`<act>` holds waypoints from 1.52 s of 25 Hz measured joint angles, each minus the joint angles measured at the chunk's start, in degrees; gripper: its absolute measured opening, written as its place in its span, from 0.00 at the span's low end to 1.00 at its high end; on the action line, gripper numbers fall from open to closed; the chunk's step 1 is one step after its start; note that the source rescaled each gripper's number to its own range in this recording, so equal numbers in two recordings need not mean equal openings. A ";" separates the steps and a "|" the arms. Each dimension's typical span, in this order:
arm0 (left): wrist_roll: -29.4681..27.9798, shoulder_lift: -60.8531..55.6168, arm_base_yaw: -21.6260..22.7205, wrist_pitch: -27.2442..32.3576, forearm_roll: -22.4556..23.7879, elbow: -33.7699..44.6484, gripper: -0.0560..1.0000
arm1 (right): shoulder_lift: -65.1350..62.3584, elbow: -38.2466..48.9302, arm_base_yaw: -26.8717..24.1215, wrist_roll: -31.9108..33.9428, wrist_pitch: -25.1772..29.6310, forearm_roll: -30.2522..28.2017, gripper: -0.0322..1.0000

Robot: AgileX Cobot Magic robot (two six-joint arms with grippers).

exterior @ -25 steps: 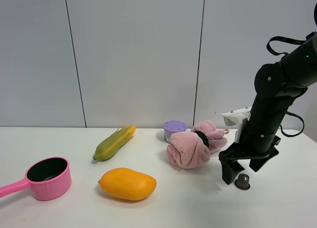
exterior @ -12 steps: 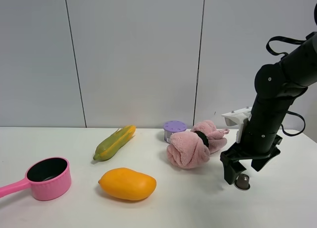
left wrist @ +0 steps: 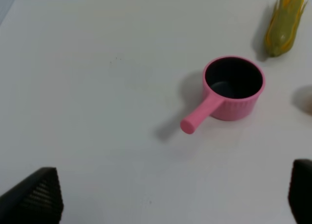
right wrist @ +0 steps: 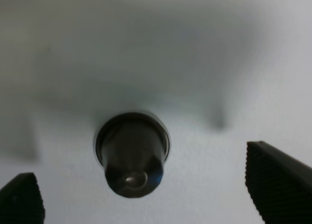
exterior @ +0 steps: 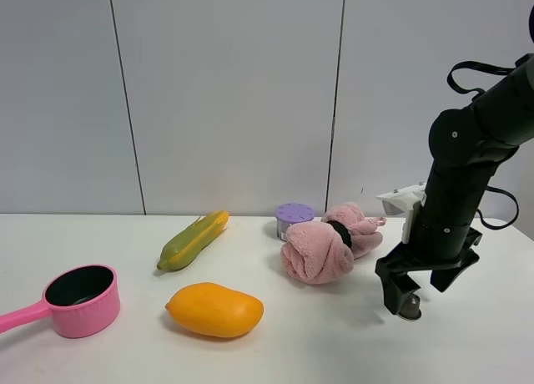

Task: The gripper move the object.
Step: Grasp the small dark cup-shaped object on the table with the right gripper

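Pre-grasp: my black two-fingered gripper [exterior: 404, 299] straddles the tiny dark metallic coffee capsule [right wrist: 131, 153] — fingers [right wrist: 278, 182] wide, touching nothing. Next, I judge: close squarely on it.

Frontal overview, wrist views downward, right near object [right wrist: 132, 153]

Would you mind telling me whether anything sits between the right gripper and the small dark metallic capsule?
Nothing visible does. The small dark metallic capsule stands on the white table between the open black fingers of the right gripper; the pink rolled towel lies apart from both.
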 joint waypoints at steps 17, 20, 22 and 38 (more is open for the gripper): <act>0.00 0.00 0.00 0.00 0.00 0.00 1.00 | 0.13 0.00 0.00 0.16 -0.88 3.04 0.73; 0.00 0.00 0.00 0.00 0.00 0.00 1.00 | 0.43 0.00 0.00 0.31 -1.11 3.04 0.73; 0.00 0.00 0.00 0.00 0.00 0.00 1.00 | 0.84 0.00 0.00 0.75 0.15 3.04 0.73; 0.00 0.00 0.00 0.00 0.00 0.00 1.00 | 1.09 0.00 0.00 3.31 -0.04 1.62 0.72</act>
